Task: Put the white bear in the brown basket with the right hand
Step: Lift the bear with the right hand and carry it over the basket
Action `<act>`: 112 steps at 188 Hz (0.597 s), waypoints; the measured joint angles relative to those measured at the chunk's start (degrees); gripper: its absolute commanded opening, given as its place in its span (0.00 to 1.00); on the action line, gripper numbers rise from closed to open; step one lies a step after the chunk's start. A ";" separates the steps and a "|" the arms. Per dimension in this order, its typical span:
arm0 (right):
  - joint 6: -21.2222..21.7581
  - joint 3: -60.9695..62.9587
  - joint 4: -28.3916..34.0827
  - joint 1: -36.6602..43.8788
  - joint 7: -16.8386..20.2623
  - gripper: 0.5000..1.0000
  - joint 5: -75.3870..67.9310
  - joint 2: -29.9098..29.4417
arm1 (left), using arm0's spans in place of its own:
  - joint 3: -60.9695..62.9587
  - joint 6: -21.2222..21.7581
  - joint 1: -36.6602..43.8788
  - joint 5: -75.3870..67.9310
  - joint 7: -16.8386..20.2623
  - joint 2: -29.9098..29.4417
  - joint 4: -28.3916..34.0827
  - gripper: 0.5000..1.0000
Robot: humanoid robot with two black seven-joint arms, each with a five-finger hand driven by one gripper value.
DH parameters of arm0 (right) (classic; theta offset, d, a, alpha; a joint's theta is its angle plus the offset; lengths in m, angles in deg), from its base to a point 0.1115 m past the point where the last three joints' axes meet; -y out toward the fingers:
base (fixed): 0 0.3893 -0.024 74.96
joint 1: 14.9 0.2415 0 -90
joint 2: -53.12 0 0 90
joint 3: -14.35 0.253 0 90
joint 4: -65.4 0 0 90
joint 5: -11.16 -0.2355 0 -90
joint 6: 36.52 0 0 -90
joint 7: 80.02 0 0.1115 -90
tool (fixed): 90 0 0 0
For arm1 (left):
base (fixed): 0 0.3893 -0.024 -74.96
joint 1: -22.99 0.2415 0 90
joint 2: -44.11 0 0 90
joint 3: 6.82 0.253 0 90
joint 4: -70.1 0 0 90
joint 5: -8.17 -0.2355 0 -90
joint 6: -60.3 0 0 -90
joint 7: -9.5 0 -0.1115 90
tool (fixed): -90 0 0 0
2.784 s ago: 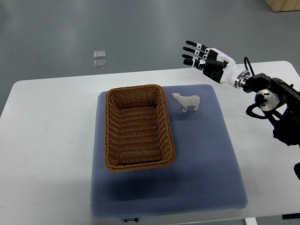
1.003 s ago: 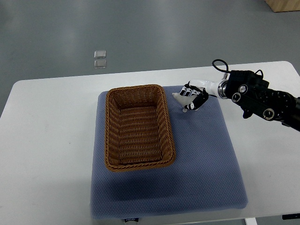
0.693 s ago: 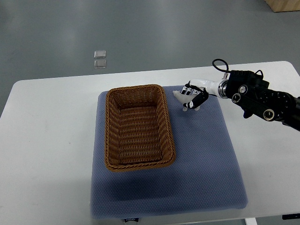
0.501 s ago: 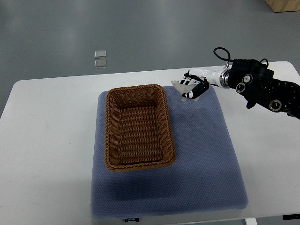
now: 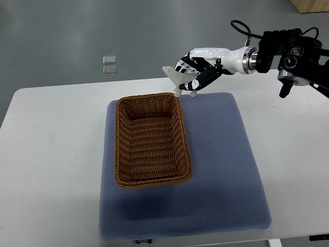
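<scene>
My right hand [image 5: 193,74] reaches in from the upper right, its fingers curled around the white bear [image 5: 175,77]. The bear is lifted off the mat and hangs in the air over the far right corner of the brown basket [image 5: 123,149]. Its pale head, legs and much of its body show past the black and white fingers. The woven basket sits empty on the left part of the blue mat [image 5: 221,170]. No left arm shows.
The blue mat lies on a white table [image 5: 51,170]. Two small clear squares [image 5: 109,64] lie on the grey floor beyond the table's far edge. The right forearm and its black cable [image 5: 280,49] cross the top right corner.
The right hand came down on the bear, closed on it, and has lifted it up and to the left, from the mat beside the basket to above the basket's far right corner.
</scene>
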 measured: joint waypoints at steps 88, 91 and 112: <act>-10.51 -4.69 -4.86 -6.05 -5.72 0.00 13.82 -14.55 | -0.20 0.00 0.03 0.08 0.01 0.00 0.14 1.00; -10.82 -4.79 -5.04 -6.32 -5.96 0.00 14.53 -14.91 | -0.20 -0.01 0.03 0.08 0.01 0.00 0.18 1.00; -12.98 -5.13 -7.30 -8.43 -7.94 0.00 20.24 -18.16 | -0.19 0.00 0.00 0.08 0.01 0.00 0.30 1.00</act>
